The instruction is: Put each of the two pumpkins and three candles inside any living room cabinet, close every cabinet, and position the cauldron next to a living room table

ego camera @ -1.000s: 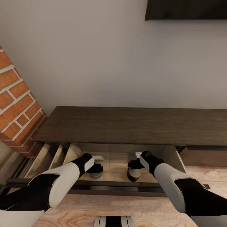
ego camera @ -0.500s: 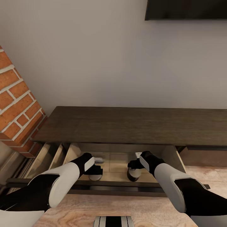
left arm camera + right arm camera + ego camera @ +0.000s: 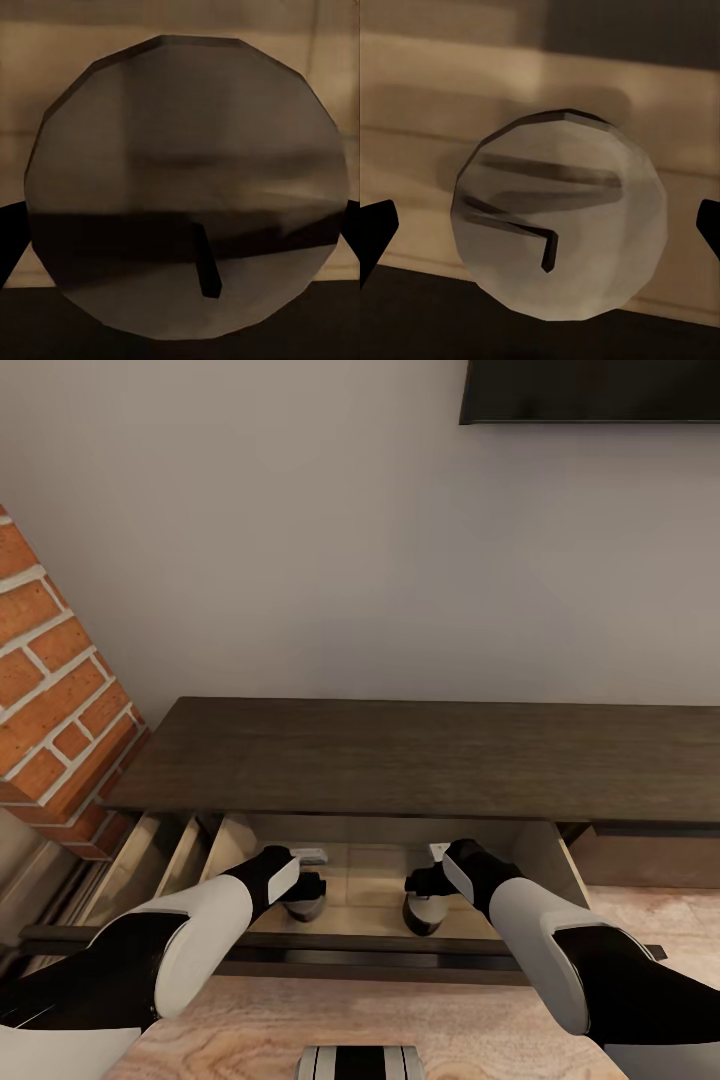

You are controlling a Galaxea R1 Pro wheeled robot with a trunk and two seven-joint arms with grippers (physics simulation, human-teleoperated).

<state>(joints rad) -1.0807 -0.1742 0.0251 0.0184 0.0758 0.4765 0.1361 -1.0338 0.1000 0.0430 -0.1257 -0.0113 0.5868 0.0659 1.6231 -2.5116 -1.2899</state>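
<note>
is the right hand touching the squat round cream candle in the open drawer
Apart. The right wrist view shows the squat round cream candle sitting on the pale drawer floor, with clear gaps to both fingertips of the right hand.

The open drawer (image 3: 385,890) of the cabinet (image 3: 420,760) gave access from above only across its front part; the cabinet top overhung the rear. Of two candles, one (image 3: 303,908) was held by the left tool (image 3: 310,888) and one (image 3: 422,912), under the right tool (image 3: 418,882), occupied the floor, with bare floor between them. The drawer's front rail (image 3: 380,945) crossed beneath both arms.
</note>
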